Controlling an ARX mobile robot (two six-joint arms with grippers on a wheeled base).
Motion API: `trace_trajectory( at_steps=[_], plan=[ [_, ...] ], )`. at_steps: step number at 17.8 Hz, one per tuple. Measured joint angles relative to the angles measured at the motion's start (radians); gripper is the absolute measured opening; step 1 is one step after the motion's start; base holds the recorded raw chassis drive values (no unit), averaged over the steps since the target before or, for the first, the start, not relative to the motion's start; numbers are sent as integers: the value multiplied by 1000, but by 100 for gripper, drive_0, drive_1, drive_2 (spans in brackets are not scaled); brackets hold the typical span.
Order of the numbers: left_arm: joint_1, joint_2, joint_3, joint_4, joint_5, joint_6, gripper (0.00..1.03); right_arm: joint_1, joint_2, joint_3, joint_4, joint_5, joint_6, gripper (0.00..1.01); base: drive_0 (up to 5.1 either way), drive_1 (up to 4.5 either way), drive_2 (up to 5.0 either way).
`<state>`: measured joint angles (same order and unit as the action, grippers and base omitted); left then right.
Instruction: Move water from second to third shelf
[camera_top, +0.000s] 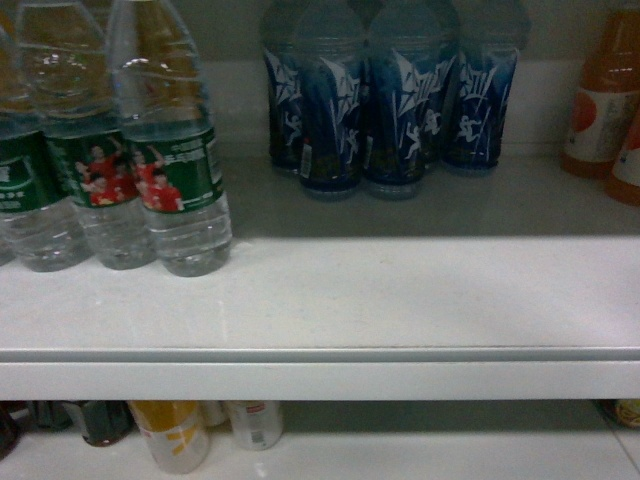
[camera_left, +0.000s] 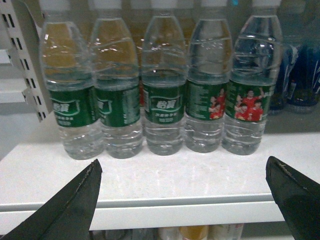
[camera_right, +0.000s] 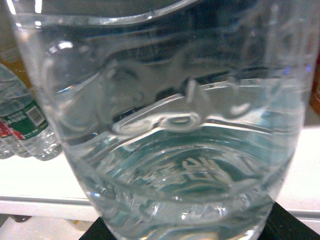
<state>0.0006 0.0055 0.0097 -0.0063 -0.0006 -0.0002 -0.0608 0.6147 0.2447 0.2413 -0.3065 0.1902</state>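
Note:
A water bottle (camera_right: 160, 125), clear and ribbed with a green label seen through the water, fills the right wrist view. My right gripper (camera_right: 185, 231) is shut on it, its black fingers (camera_right: 290, 222) showing at the bottom corners. Several more water bottles (camera_left: 163, 100) stand in a row on the white shelf (camera_left: 165, 180), seen from the left wrist. My left gripper (camera_left: 183, 161) hangs open in front of that shelf's edge, short of the row and holding nothing. In the head view the water bottles (camera_top: 165, 150) stand at the left of the shelf (camera_top: 400, 300); neither gripper shows there.
Blue-labelled bottles (camera_top: 390, 100) cluster at the back middle of the shelf. Orange-drink bottles (camera_top: 605, 100) stand at the right. Other bottles (camera_top: 170, 435) sit on the shelf below. A perforated shelf upright (camera_left: 20, 55) rises at the left of the left wrist view.

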Motion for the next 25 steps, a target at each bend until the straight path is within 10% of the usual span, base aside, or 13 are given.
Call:
trace_trajectory(
  at_steps=[25],
  plan=[
    [-2, 0, -1, 2, -3, 0, 98, 1, 1, 0, 4, -3, 0, 42, -367, 195, 195]
  ],
)
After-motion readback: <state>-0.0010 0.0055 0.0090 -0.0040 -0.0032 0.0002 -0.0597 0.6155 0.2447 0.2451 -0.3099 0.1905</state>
